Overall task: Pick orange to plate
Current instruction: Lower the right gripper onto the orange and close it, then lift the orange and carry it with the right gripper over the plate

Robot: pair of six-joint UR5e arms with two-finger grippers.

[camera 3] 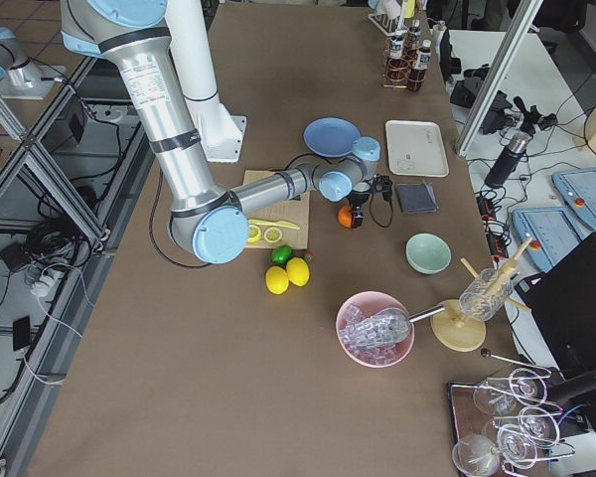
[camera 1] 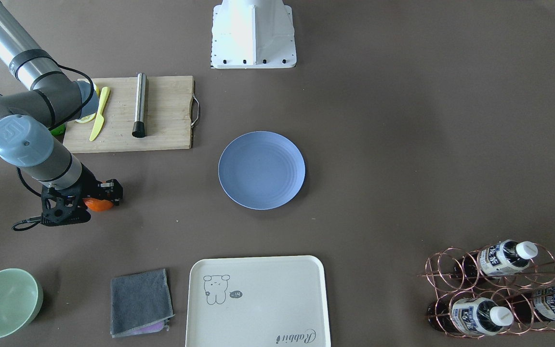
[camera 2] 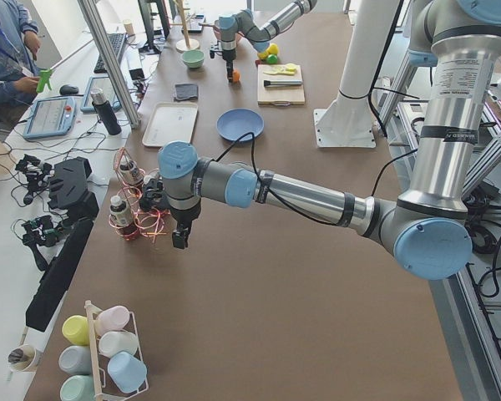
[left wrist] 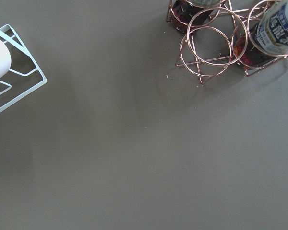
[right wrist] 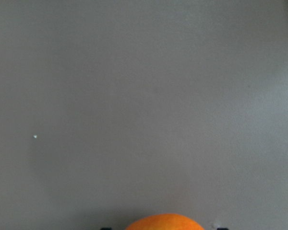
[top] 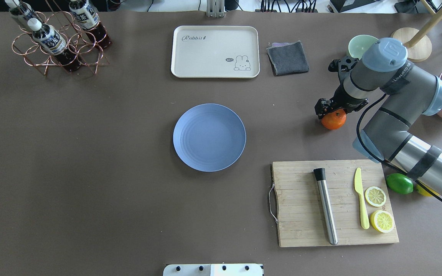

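Note:
The orange [top: 334,120] sits low over the brown table on the robot's right side, well to the right of the blue plate [top: 209,137]. My right gripper [top: 330,110] comes straight down onto the orange, one finger on each side, and is still closing on it. The right wrist view shows only the top of the orange [right wrist: 164,223] at its bottom edge. From the front, the orange [camera 1: 100,205] peeks out beneath the right gripper [camera 1: 98,195]. The plate [camera 1: 261,170] is bare. My left gripper [camera 2: 179,241] hangs far off near the bottle rack; I cannot tell whether it is open or shut.
A cutting board [top: 301,214] with a metal rod [top: 325,207], a yellow knife [top: 360,203] and lemon halves [top: 375,196] lies near the robot. A lime [top: 399,183] sits beside it. A cream tray [top: 215,51], a grey cloth [top: 287,58], a green bowl [top: 359,44] and a bottle rack [top: 58,38] line the far side.

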